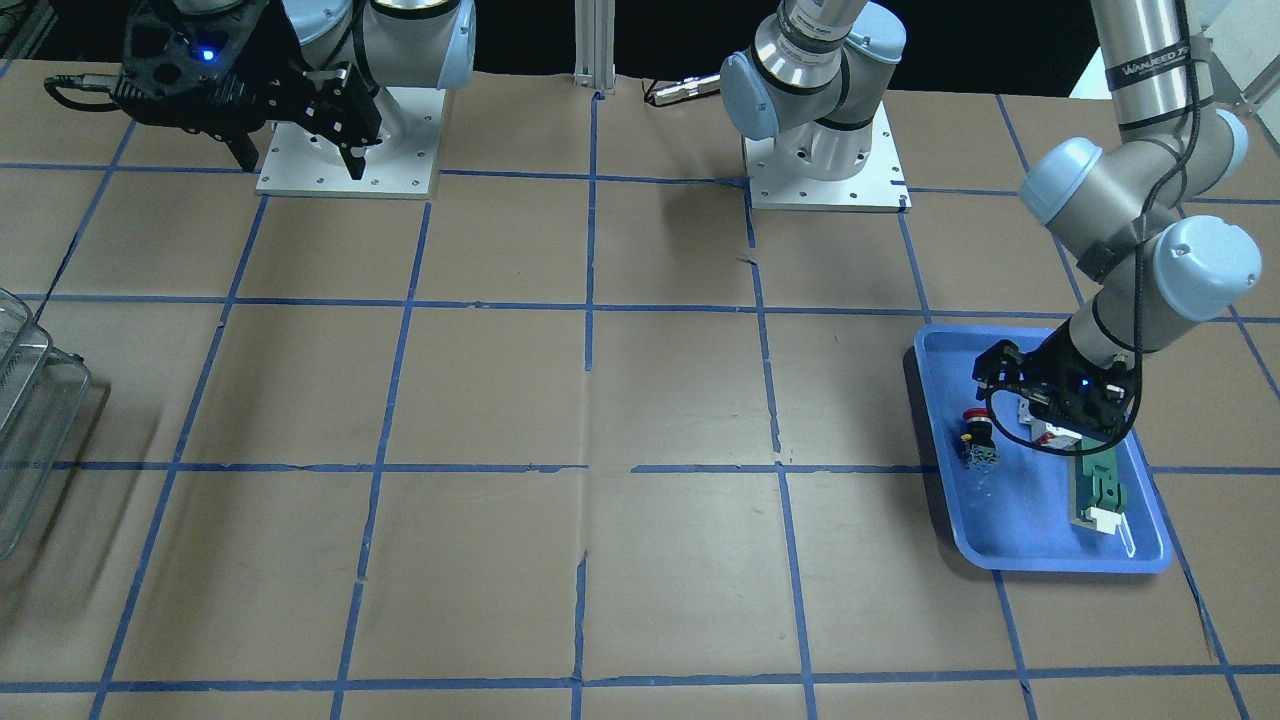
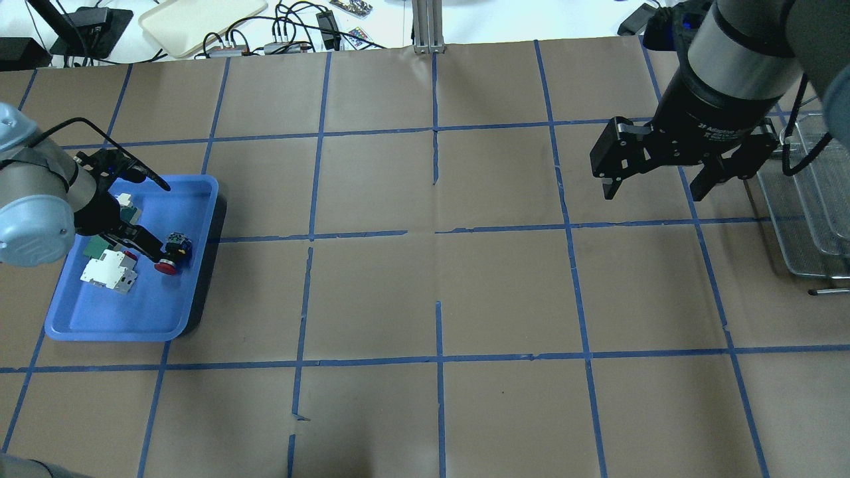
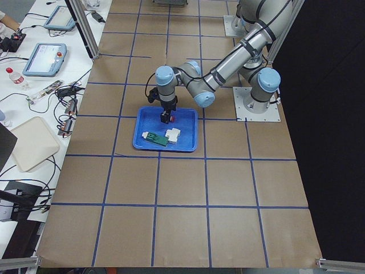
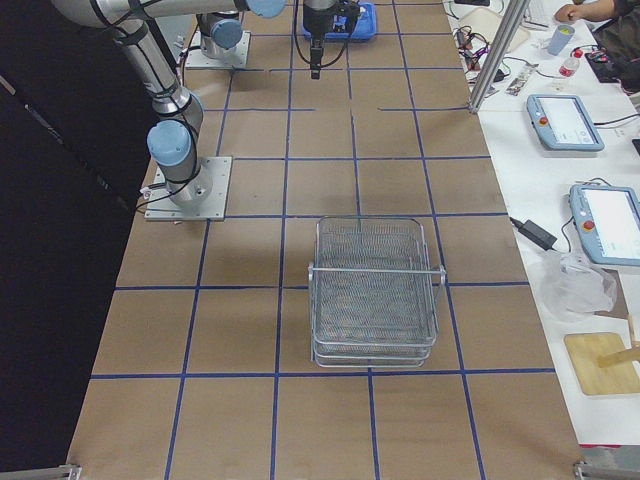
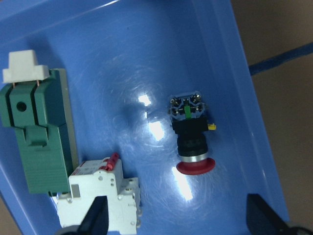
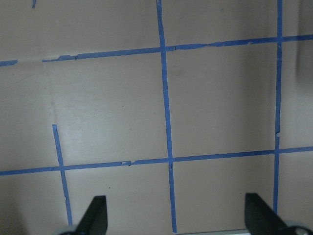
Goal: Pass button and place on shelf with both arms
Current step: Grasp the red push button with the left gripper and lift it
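The button (image 5: 191, 142), with a red cap, black barrel and blue-grey base, lies on its side in the blue tray (image 2: 133, 318); it also shows in the overhead view (image 2: 172, 255) and the front view (image 1: 975, 435). My left gripper (image 5: 177, 213) is open and empty, hovering low over the tray with the button just ahead of its fingertips (image 5: 98, 215). My right gripper (image 2: 654, 182) is open and empty, held high above the table beside the wire-mesh shelf (image 4: 375, 290), which shows at the overhead view's right edge (image 2: 810, 199).
In the tray beside the button lie a white block with red marks (image 5: 105, 196) and a green-and-white elongated part (image 5: 39, 137). The table is brown paper with a blue tape grid. The arm bases (image 1: 825, 160) stand at the robot's side.
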Tool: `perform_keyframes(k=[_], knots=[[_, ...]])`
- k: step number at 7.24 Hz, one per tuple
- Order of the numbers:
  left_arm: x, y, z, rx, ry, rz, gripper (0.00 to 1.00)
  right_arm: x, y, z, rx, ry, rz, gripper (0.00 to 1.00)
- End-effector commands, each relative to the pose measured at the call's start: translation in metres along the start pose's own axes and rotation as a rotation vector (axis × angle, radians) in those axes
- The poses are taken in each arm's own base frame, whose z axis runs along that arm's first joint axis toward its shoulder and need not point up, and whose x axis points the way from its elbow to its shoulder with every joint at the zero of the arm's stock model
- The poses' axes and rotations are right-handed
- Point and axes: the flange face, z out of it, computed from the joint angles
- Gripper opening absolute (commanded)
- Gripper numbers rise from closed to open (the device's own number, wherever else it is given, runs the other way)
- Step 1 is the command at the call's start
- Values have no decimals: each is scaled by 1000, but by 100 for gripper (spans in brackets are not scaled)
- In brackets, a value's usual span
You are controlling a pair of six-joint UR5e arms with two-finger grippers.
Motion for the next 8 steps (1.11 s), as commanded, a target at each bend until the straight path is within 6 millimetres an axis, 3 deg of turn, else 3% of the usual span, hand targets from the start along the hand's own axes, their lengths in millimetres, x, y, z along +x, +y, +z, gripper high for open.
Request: perform_keyframes(k=[1,3,4,5,6,7,8], knots=[[1,-2,21,-2,25,86,97,1,-2,5,5,3,-4,100],[1,-2,28,-5,35,89,90,0,-4,4,21,-2,-20,100],[2,-2,28,-6,36,91,77,-3,-6,5,16,-41,-26,100],[2,-2,29,-7,37,91,61,-2,-6,8,7,-41,-20,100],[2,-2,29,-9,38,91,27,1,-7,7,12,-42,-8,100],[2,-2,28,-7,35,97,4,0,-5,6,16,-42,-6,100],[1,-1,23,0,28,114,0,-2,-7,8,8,-54,-5,100]])
